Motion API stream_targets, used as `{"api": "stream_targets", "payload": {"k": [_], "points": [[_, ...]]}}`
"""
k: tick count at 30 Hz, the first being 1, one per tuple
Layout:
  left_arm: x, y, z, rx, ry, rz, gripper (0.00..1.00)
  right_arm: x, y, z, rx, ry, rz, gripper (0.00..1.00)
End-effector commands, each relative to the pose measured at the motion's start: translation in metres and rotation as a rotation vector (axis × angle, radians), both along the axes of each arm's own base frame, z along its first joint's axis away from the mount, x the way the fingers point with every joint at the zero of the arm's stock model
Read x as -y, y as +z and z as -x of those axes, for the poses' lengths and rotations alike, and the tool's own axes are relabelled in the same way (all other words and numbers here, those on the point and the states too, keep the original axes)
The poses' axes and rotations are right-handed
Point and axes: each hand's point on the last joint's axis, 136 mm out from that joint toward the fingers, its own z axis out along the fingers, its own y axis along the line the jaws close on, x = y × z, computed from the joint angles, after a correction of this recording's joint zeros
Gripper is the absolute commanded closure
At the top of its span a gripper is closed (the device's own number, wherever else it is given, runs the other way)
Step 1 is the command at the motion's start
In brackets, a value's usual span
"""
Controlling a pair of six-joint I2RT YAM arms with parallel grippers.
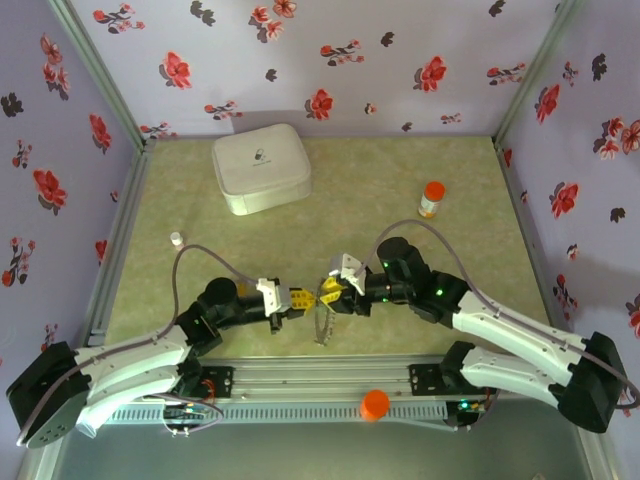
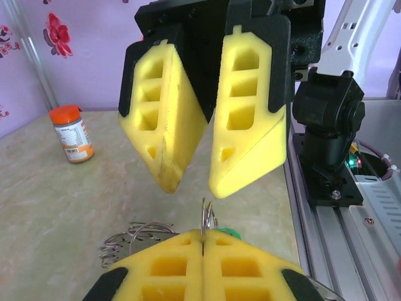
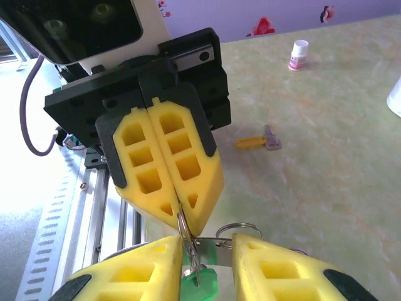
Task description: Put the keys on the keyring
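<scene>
Two keys, one keyring: the job looks half done at best. The left gripper has its yellow pads pressed together on a thin wire loop of the keyring and holds it off the table, close to the middle of the near edge. More of the ring's wire coils hang in the air under it, clear of the table. The right gripper faces it tip to tip with its jaws parted and grips nothing; the ring loop and the green key sit in the gap between its fingers. The green key hangs right at the pinched loop. It may be threaded on, but the wrist views can't confirm whether it is fully through or only hooked. The yellow key lies flat on the table, well apart from both grippers, beyond the left gripper on the side of the small white bottle, with nothing touching it. Step in hand, as a judgement: finishing the green key on the ring. Next move probably calls for the right gripper to close on the ring or key between its fingers as the left gripper opens. The left pinch has to hold steady only until the right gripper takes hold, so the loop doesn't rotate or slip. Risk later: the yellow key is thin and flat on the surface, so it is easy to miss or skid.
</scene>
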Motion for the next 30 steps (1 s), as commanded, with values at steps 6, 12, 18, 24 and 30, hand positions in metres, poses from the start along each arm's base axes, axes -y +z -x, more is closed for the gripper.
{"api": "stream_targets", "payload": {"k": [6,12,18,24,30], "points": [[0.005,0.032,0.002,0.044,-0.024,0.099,1.00,-0.006,-0.002,0.006,0.012,0.065,-0.014,0.77],[0.004,0.033,0.002,0.044,-0.024,0.105,1.00,-0.008,-0.005,0.005,0.017,0.071,-0.002,0.80],[0.004,0.031,0.001,0.046,-0.014,0.102,1.00,-0.013,-0.003,0.005,0.018,0.087,-0.012,0.94],[0.000,0.014,-0.010,0.051,0.056,0.021,0.81,-0.010,-0.003,-0.001,0.049,0.065,0.032,1.00],[-0.004,-0.002,-0.011,0.061,0.061,-0.119,0.79,0.004,-0.015,-0.004,0.106,0.062,0.201,1.00]]}}
